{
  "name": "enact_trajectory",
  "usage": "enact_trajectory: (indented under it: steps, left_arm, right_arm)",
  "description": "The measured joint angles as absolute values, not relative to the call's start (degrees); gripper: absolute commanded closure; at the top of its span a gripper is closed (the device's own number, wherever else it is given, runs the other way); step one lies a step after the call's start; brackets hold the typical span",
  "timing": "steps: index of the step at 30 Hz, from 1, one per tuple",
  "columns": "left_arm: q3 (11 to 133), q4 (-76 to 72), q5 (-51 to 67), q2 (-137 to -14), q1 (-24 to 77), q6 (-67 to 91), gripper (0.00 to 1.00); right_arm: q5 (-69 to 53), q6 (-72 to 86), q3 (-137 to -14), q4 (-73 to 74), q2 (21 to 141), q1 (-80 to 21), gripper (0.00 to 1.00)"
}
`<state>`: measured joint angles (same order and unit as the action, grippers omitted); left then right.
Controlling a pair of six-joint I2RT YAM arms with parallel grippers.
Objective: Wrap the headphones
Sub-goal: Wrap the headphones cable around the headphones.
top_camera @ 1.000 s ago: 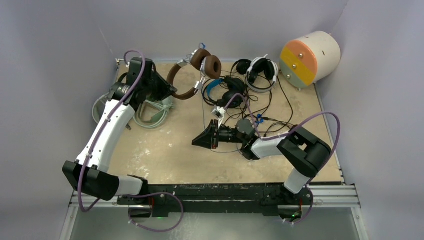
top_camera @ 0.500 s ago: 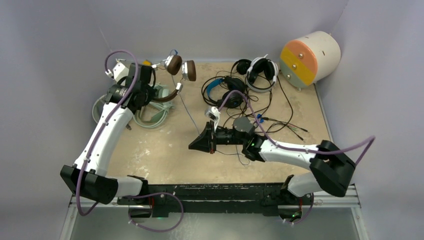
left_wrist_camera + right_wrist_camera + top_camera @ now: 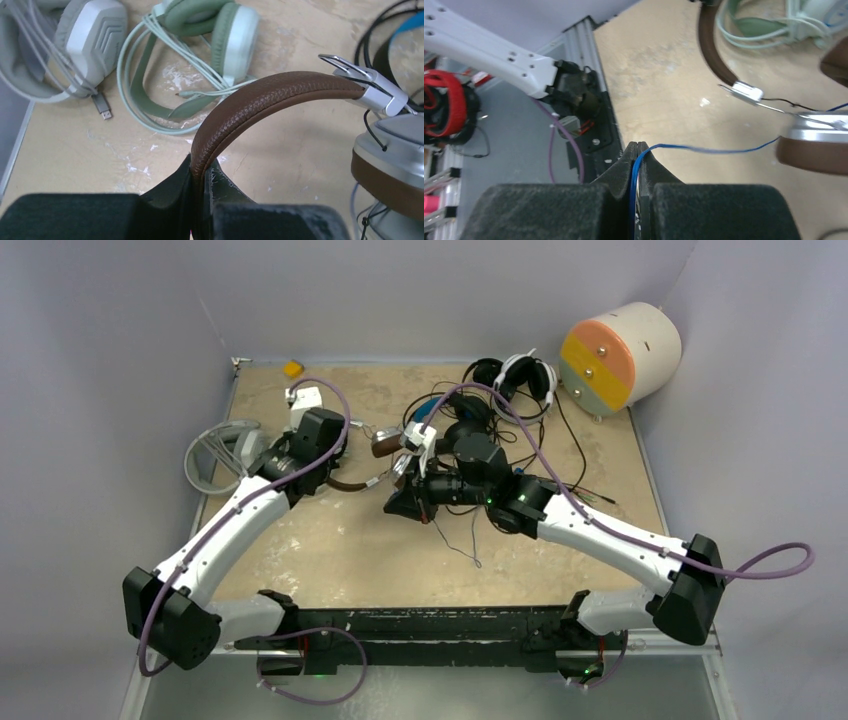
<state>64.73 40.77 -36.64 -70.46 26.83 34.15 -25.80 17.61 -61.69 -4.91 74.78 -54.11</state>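
Sandy tabletop (image 3: 330,550) boxed in by grey walls (image 3: 450,290). Big cream drum with orange-and-green face (image 3: 620,355) in the far right corner. Just left of the drum, tangled black headphones (image 3: 487,372). Further left, brown leather headphones (image 3: 280,90), headband pinched in the left gripper (image 3: 200,175). In the right gripper (image 3: 638,147), squeezed shut, a thin blue cable (image 3: 704,148). Most open room by the near edge, far from the drum.

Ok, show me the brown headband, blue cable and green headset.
brown headband (image 3: 260,94), left wrist view, mid-band leather.
blue cable (image 3: 632,200), right wrist view, pinched stretch.
green headset (image 3: 240,35), left wrist view, ear cup.
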Motion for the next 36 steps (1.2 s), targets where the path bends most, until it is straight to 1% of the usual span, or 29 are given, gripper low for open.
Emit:
enact_trajectory:
  steps: [2,4,7,10,22,28,36]
  left_arm:
    - [63.02,37.95,-34.57,-69.14,27.18,28.97,1.00]
    - [61.76,35.48,-31.77,-67.96,27.29,24.80,1.00]
    - [59.94,32.38,-27.22,-66.32,27.75,18.98,1.00]
    - [59.13,31.20,-24.93,-66.02,28.64,15.46,1.00]
    - [59.07,30.55,-21.85,-68.66,30.87,11.33,1.00]
    - [58.54,31.00,-21.15,-69.65,32.45,9.85,1.00]
    - [58.15,31.40,-18.50,-69.67,35.31,8.21,1.00]
  right_arm:
    - [-22.59,15.77,-63.81,0.38,74.70,-54.13,0.92]
    - [-18.63,13.87,-65.89,5.65,74.52,-54.11,0.91]
    - [-14.37,12.27,-67.92,10.46,74.35,-54.02,0.94]
    - [-11.49,11.16,-69.30,13.91,73.87,-53.43,1.00]
    - [-7.99,8.84,-73.73,18.94,73.76,-50.43,1.00]
    - [-5.08,6.66,-76.71,20.99,74.00,-46.44,1.00]
    - [0.86,4.54,-78.65,20.75,78.37,-42.50,1.00]
